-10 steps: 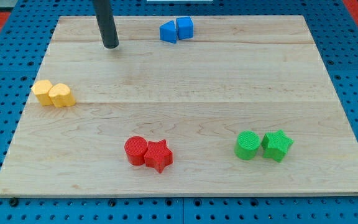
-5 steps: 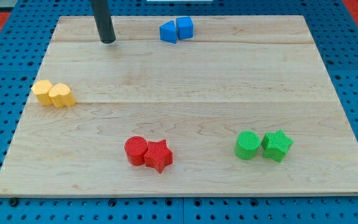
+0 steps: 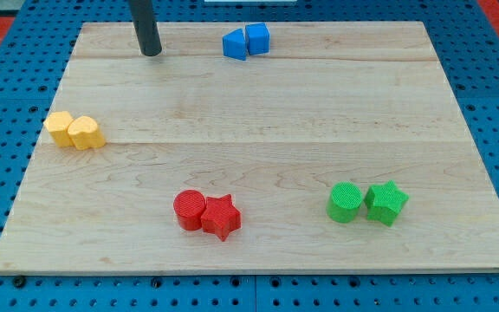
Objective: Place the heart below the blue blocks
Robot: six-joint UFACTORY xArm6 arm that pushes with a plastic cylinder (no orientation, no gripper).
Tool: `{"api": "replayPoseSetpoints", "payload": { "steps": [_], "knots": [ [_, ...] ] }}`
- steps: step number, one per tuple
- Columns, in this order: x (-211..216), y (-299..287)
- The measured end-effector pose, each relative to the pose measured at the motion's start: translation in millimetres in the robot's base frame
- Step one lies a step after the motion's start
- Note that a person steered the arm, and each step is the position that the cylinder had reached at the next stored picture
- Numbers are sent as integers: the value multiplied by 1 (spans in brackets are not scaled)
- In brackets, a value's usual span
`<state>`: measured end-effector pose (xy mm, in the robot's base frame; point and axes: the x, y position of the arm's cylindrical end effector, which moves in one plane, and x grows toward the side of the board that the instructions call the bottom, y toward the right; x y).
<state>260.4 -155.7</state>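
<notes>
While my tip (image 3: 151,52) drifts toward the view's top, the heart waits untouched.

Over the last second my tip has slid a little up and to the view's left, from just below the seam of the first plank to about that seam; it sits well left of the two blue blocks (image 3: 246,42) and touches nothing. No block has shifted. The rod has no claw, so nothing is held. The yellow heart (image 3: 86,133) lies at the view's left edge, touching a second yellow block (image 3: 59,127), well apart from the blue pair. The move looks like repositioning: I judge the push has not begun, and the tip must get to the heart's left side to drive it rightward.
</notes>
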Motion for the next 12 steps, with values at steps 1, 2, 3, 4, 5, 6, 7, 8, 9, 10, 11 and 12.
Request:
{"api": "replayPoseSetpoints", "payload": {
  "steps": [1,2,3,4,5,6,7,8,9,10,11,12],
  "knots": [
    [-12,-1],
    [-9,-1],
    [14,-1],
    [25,-107],
    [103,-149],
    [137,-144],
    [191,-94],
    [183,25],
    [197,73],
    [209,84],
    [133,110],
    [58,115]
  ]
}}
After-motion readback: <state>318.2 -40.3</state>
